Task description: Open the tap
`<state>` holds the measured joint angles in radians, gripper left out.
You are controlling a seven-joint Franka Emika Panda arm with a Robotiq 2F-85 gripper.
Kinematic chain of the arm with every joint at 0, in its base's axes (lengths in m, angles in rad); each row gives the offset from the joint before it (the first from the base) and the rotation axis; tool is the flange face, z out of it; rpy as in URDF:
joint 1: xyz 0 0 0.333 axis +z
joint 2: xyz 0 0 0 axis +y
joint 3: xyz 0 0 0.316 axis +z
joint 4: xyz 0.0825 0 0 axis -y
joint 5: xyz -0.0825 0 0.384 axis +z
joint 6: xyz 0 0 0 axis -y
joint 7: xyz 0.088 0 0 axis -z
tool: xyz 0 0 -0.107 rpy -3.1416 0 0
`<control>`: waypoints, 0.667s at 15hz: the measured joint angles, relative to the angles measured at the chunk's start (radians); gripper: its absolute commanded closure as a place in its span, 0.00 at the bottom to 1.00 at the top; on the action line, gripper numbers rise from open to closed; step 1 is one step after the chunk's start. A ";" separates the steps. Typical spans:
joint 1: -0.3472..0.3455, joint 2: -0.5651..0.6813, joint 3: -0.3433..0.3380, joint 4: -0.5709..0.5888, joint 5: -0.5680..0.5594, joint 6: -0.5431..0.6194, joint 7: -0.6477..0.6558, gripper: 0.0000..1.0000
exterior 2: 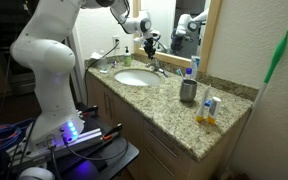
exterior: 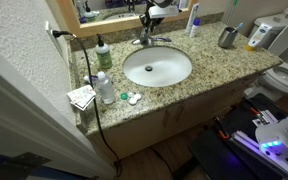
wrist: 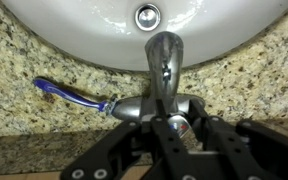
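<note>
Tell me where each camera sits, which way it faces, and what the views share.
Exterior view, high above the speckled granite counter: looks down on the white oval basin; the black claw shows at the top edge.
Exterior view, beyond the counter's end: looks along it toward the mirror; the white arm and claw show.
Wrist view: looks down on the small silver metal tap; the claw fills the bottom.
Shared: all three show tap and basin.
</note>
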<state>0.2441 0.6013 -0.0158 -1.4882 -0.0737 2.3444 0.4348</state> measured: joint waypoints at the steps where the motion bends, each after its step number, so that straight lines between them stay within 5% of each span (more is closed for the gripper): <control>1: 0.000 0.000 0.000 0.001 0.000 -0.001 0.001 0.93; 10: -0.045 -0.027 0.001 -0.026 0.149 0.123 0.029 0.93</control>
<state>0.1988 0.5746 -0.0152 -1.5138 0.0749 2.4679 0.4641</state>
